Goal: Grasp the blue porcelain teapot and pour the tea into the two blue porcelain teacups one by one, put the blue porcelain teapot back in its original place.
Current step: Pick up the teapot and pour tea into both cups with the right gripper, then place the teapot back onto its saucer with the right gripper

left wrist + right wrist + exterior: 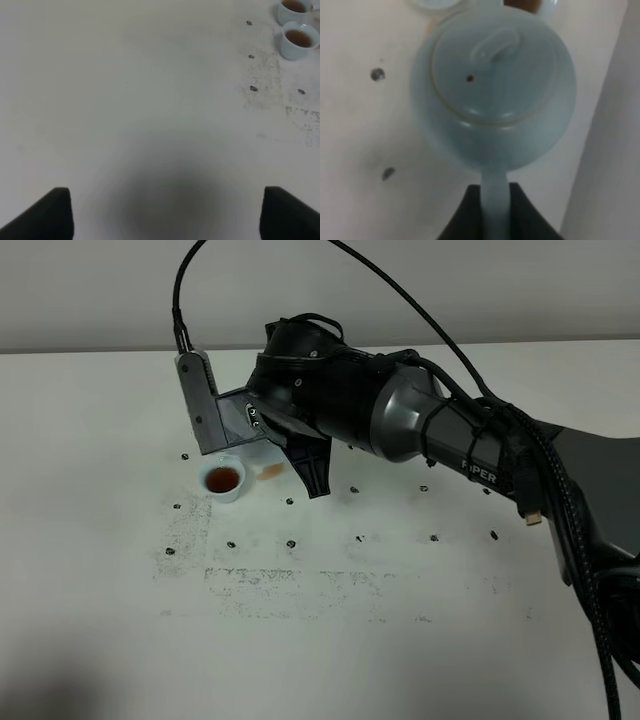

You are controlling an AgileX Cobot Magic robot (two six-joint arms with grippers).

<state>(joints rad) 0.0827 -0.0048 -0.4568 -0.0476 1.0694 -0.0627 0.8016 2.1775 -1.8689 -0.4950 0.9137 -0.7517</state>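
White table (330, 640) with dark specks, pale wall (100, 290) behind

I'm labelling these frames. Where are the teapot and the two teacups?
teapot (492, 82), right wrist view, on its lid.
nearer teacup (299, 42), left wrist view, on its tea.
farther teacup (292, 11), left wrist view, on its wall.

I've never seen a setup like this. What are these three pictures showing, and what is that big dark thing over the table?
The dark shape is a robot arm, filmed from a camera mounted high above a white table. It is the robot's right arm, reaching across toward a small cup with brown tea in it.

The other two pictures come from cameras on the wrists. The right wrist camera looks down onto a pale blue teapot; its handle runs between the dark fingers of the right gripper, which is holding it. The left wrist camera shows the left gripper open and empty over bare table, with both teacups far off, each holding tea.
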